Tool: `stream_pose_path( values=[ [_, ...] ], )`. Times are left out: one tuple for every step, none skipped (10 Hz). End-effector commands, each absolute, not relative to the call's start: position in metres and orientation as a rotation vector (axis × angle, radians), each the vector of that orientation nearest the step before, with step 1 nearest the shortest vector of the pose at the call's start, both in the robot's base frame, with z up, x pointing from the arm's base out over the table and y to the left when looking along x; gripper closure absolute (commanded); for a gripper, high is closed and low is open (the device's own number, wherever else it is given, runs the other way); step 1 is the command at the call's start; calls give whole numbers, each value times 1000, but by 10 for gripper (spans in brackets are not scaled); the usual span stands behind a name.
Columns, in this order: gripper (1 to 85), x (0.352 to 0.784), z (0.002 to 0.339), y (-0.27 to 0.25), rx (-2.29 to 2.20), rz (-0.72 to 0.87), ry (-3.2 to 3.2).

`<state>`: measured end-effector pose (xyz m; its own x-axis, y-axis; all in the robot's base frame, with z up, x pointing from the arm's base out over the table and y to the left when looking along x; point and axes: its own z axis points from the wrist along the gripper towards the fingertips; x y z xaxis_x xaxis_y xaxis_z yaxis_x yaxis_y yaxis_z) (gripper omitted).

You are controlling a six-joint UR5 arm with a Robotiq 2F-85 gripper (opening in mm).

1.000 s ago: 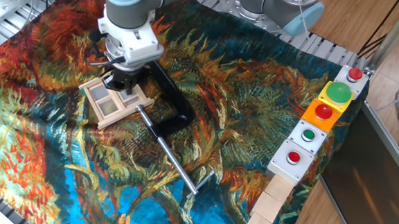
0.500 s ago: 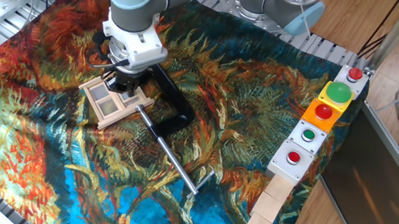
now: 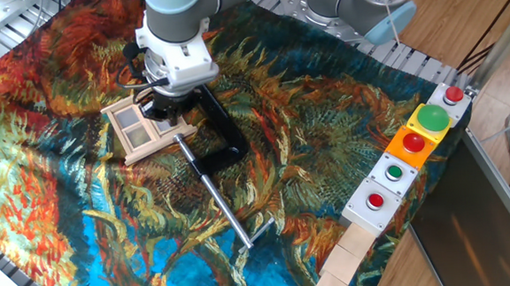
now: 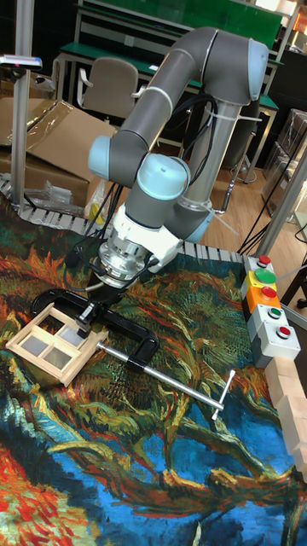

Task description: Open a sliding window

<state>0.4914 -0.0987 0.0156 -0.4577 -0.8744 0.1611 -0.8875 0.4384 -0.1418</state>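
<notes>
Fingers of the black two-finger gripper come down on the right edge of the small pale wooden sliding window; from the fixed view I cannot tell whether they are spread or pinching. Since a second ago the wrist has shifted slightly right of the window. No writing is readable.

From the tall fixed view, the gripper meets the window at its right edge, just left of the black C-clamp with the long steel screw that grips it on the leaf-patterned cloth.
</notes>
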Motion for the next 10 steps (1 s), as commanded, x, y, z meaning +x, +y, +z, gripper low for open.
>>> stream_pose_path(
  values=[
    [843, 492, 23, -106, 1595, 310, -2612],
    [843, 492, 26, -112, 1598, 307, -2607],
    [843, 494, 32, -119, 1590, 293, -2619],
    [843, 496, 40, -126, 1568, 269, -2647],
    [843, 496, 49, -133, 1546, 247, -2664],
    [843, 496, 61, -137, 1508, 224, -2686],
    [843, 498, 72, -140, 1480, 224, -2717],
    [843, 496, 75, -136, 1454, 205, -2754],
    [843, 494, 77, -136, 1449, 201, -2763],
    [843, 497, 77, -138, 1439, 217, -2778]
  ],
)
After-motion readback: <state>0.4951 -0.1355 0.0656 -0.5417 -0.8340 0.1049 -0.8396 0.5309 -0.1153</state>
